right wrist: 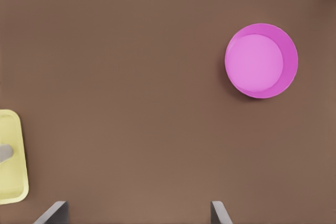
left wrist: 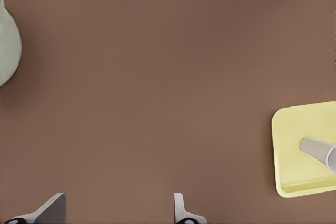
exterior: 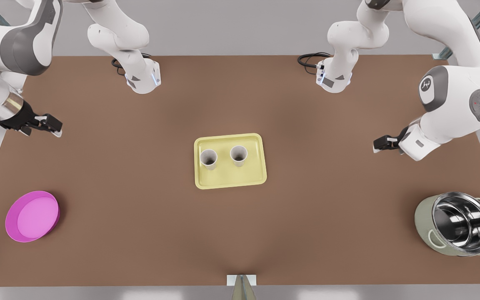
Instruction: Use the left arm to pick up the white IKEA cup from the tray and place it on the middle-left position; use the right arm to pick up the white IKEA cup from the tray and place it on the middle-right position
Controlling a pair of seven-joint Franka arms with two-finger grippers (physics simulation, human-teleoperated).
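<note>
Two white cups stand upright side by side on the pale yellow tray (exterior: 231, 182) at the table's middle, one (exterior: 208, 158) toward the front view's left and one (exterior: 238, 155) toward its right. My left gripper (exterior: 376, 146) hovers open over bare table well off the tray on the front view's right. Its wrist view shows its open fingers (left wrist: 116, 211), the tray's edge (left wrist: 289, 129) and one cup (left wrist: 317, 150). My right gripper (exterior: 54, 126) hangs open far off on the front view's left. Beyond its fingertips (right wrist: 136, 212) lies bare table.
A round pink dish (exterior: 31, 216) (right wrist: 261, 60) sits near the front corner on the front view's left. A pale green pot (exterior: 456, 225) (left wrist: 8, 51) with a steel inside stands upright at the front corner on the right. Both arm bases stand at the far edge.
</note>
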